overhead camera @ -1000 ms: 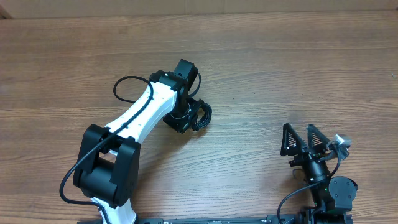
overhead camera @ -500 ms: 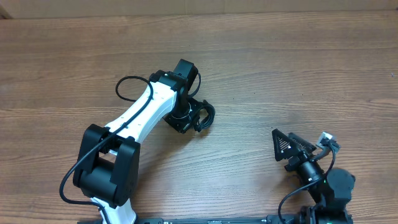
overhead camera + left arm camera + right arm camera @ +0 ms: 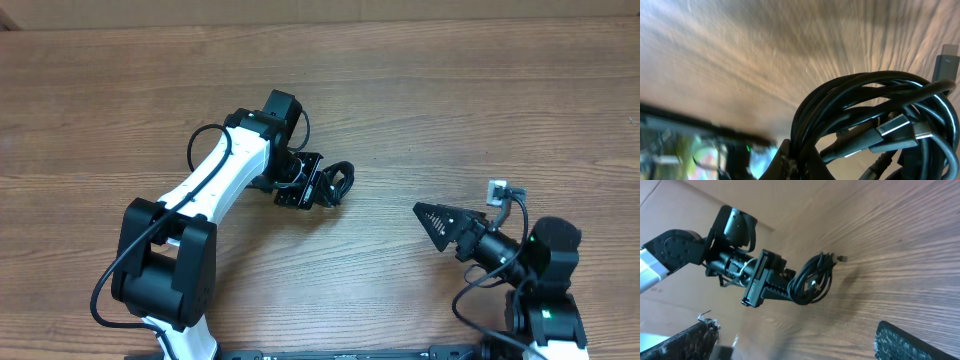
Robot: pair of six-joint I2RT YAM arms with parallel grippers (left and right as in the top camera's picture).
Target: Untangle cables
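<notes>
— What carries everything here?
— A brown wooden table, its long grain streaks running left to right, filling nearly the whole overhead frame.
— Anything beyond it?
— A plain pale tan band along the top edge of that frame, meeting the table's far edge. Its material I cannot tell.
— And the wrist views?
— The same table: blurred across the upper half of the left one, sharper on the right side of the right one.

We see cables: thin black cords, one tangled coil, silver plug ends, pinched in left fingers.
</notes>
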